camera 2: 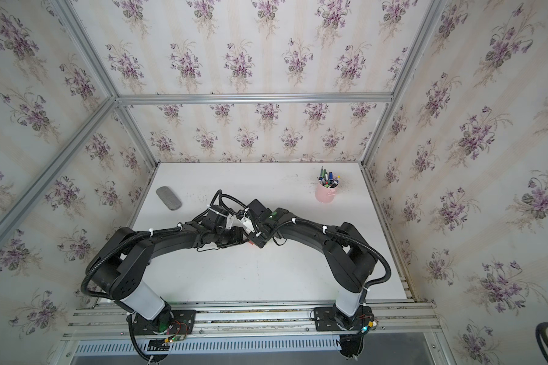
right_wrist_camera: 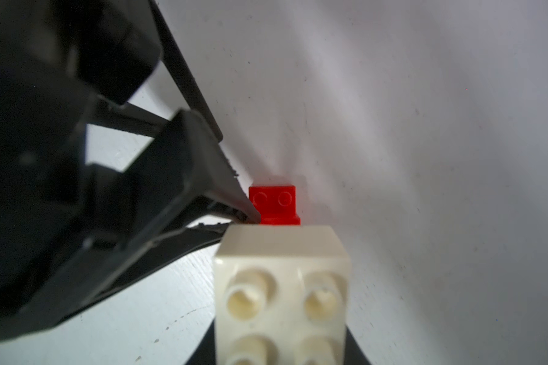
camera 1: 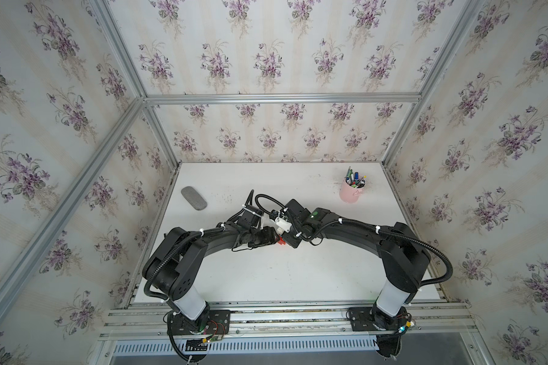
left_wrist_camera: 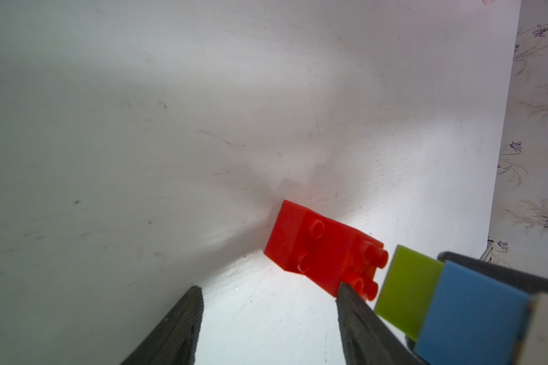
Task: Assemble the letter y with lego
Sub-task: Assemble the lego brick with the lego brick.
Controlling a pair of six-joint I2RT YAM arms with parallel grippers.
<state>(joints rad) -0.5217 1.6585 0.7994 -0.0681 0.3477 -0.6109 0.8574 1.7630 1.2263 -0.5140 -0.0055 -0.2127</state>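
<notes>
In both top views the red stem [camera 1: 280,242] lies mid-tabletop [camera 1: 266,278], mostly hidden from above.

Left wrist view: the left tool [left_wrist_camera: 268,287] has its jaws apart and holds nothing. The stem, two joined red bricks on their side, lies just ahead of its fingertips. The stem's studs point toward the fork piece [left_wrist_camera: 469,316] of green, blue and cream-white bricks.

Right wrist view: the right tool [right_wrist_camera: 280,347] is clamped on that fork piece. The stem lies straight ahead, roughly in line with it, and the left tool looks nearer to it.

The black left arm [camera 1: 203,241] and right arm [camera 1: 358,232] arched inward, wrists nearly meeting. The left hand [left_wrist_camera: 269,287] gaped empty; the right hand [right_wrist_camera: 280,344] clamped joined cream-white, blue and green plastic bricks [left_wrist_camera: 469,316].
</notes>
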